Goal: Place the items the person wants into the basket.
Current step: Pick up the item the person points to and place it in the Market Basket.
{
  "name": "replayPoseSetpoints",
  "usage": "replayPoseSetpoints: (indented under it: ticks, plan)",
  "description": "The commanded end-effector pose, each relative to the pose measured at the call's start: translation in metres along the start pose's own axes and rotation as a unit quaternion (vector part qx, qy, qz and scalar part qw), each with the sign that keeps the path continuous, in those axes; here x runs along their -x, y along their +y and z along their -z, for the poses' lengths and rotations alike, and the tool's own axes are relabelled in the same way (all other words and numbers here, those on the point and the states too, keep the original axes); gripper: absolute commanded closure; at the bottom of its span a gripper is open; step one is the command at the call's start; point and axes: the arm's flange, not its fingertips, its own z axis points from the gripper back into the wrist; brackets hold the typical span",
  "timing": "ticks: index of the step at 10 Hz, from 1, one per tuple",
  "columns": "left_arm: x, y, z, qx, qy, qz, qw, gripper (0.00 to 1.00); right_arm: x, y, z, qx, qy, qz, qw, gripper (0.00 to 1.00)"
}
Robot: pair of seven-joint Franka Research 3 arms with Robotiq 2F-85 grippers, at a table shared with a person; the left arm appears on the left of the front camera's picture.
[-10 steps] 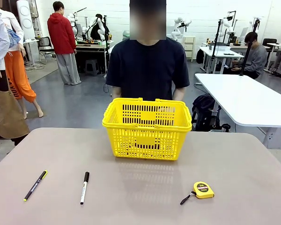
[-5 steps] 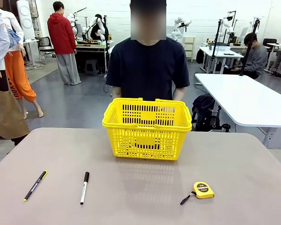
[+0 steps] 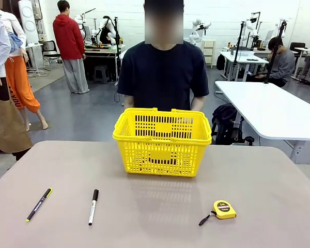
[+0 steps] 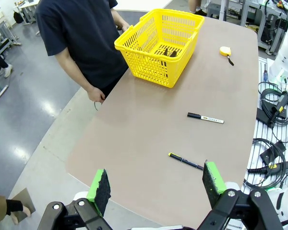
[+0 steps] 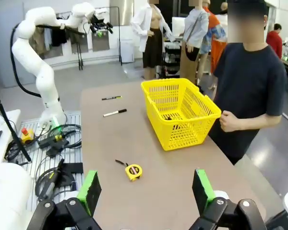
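Observation:
The yellow basket [image 3: 163, 142] stands at the table's far middle, right in front of the person [image 3: 163, 72] in a black T-shirt. Something dark [image 4: 169, 51] lies on the basket's floor, too small to make out. The small yellow tape measure [image 3: 224, 209] lies on the table at the near right, its black strap pointing left. Both grippers are held high above the table, away from everything. My left gripper [image 4: 157, 184] is open with nothing between its green pads. My right gripper [image 5: 145, 188] is open too, facing the tape measure [image 5: 133, 171] and the basket [image 5: 180, 112].
Two black pens [image 3: 39, 204] [image 3: 93, 206] lie at the near left. The person's hands [image 5: 229, 120] hang at the table's far edge, beside the basket. My left arm [image 5: 43, 72] rises beside the table in the right wrist view. Cables lie on the metal platform beside the table.

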Motion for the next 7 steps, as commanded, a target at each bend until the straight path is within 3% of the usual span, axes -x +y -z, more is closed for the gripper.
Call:
replayPoseSetpoints:
  ticks: [1, 7]
  plan:
    - [0.0010, -0.0001, -0.0004, 0.002, -0.012, 0.010, 1.000, 0.00, 0.0055, 0.0071, 0.0092, 0.001, 0.026, 0.008, 1.000, 0.00]
    - [0.0010, -0.0001, -0.0004, 0.002, -0.012, 0.010, 1.000, 0.00, 0.0077, 0.0038, 0.0087, -0.007, 0.068, 0.027, 0.997, 0.00]
